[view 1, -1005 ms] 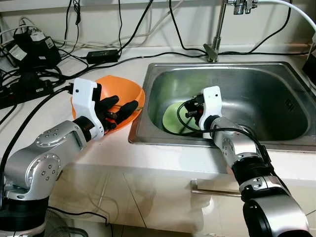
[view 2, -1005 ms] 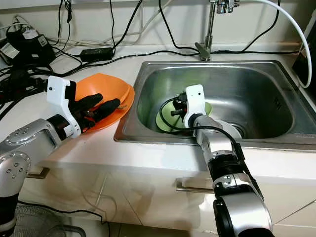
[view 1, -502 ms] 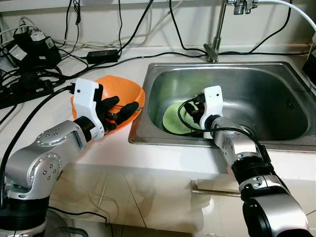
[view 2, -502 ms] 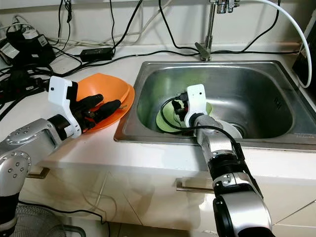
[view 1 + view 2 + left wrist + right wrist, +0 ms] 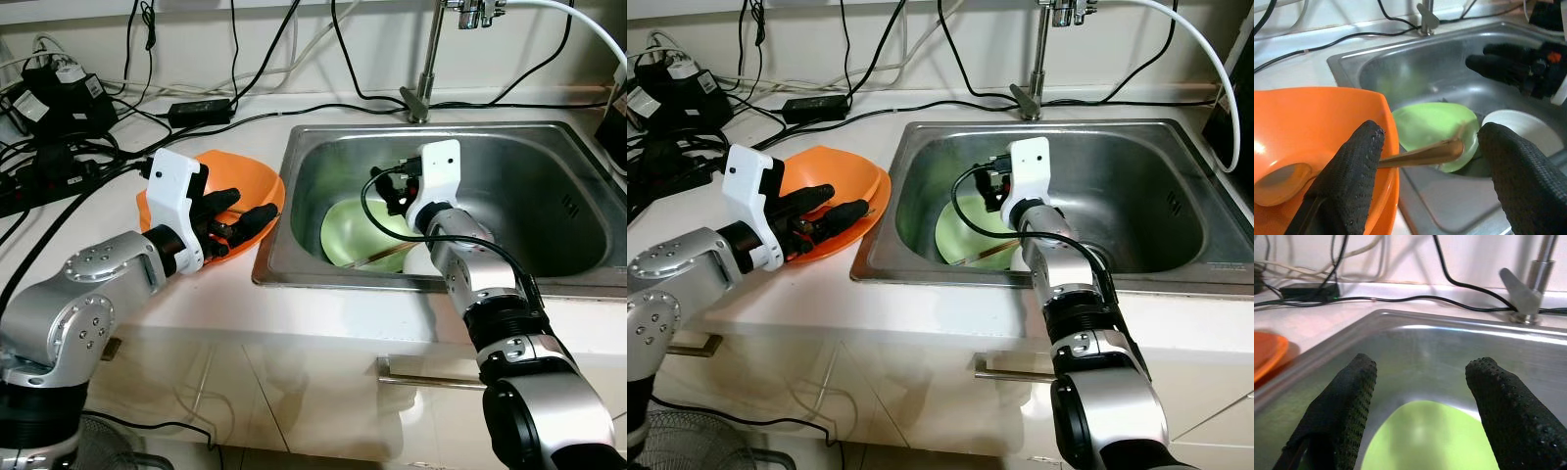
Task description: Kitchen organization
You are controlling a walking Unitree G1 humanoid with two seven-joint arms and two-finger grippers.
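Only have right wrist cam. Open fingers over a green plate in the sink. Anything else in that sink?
Observer: Yes, a white dish sits beside the green plate, under the right arm.
Operator: Where's the left tool?
Observer: The left tool is open at the orange bowl on the counter, left of the sink.
Operator: Anything in that bowl?
Observer: A gold spoon; its handle sticks out between the left tool's fingers.
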